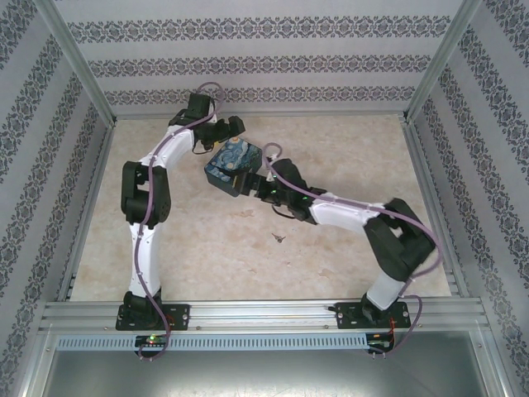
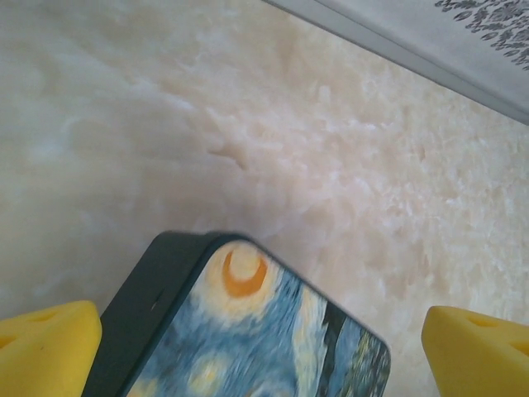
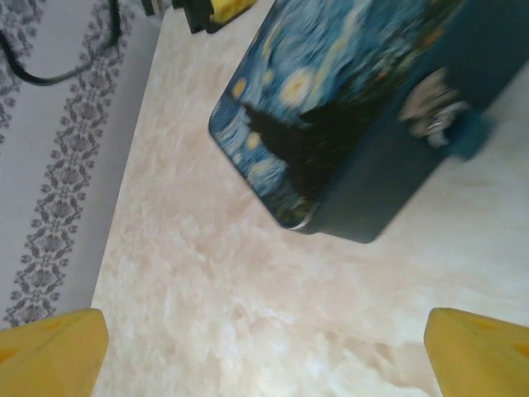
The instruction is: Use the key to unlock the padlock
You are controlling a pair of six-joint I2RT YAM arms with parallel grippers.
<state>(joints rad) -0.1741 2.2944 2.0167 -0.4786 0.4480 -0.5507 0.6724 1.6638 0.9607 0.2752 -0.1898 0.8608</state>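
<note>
A painted blue night-sky tin (image 1: pixel 234 164) lies at the back middle of the table. On its dark side wall hangs the tiny blue padlock (image 3: pixel 469 136), blurred, by a silvery latch (image 3: pixel 431 110). My left gripper (image 1: pixel 218 147) is at the tin's far-left end, open, and the tin's lid (image 2: pixel 248 331) lies between its yellow fingertips (image 2: pixel 50 341). My right gripper (image 1: pixel 249 184) is open just short of the tin's near-right side, with bare table between its fingertips (image 3: pixel 479 351). A tiny thin grey piece, apparently the key (image 1: pixel 278 238), lies on the table nearer the arms.
The marbled table (image 1: pixel 215 256) is walled by patterned panels on three sides, with metal frame posts (image 1: pixel 78 62) at the back corners. A black cable (image 3: pixel 50 74) hangs by the left wall in the right wrist view.
</note>
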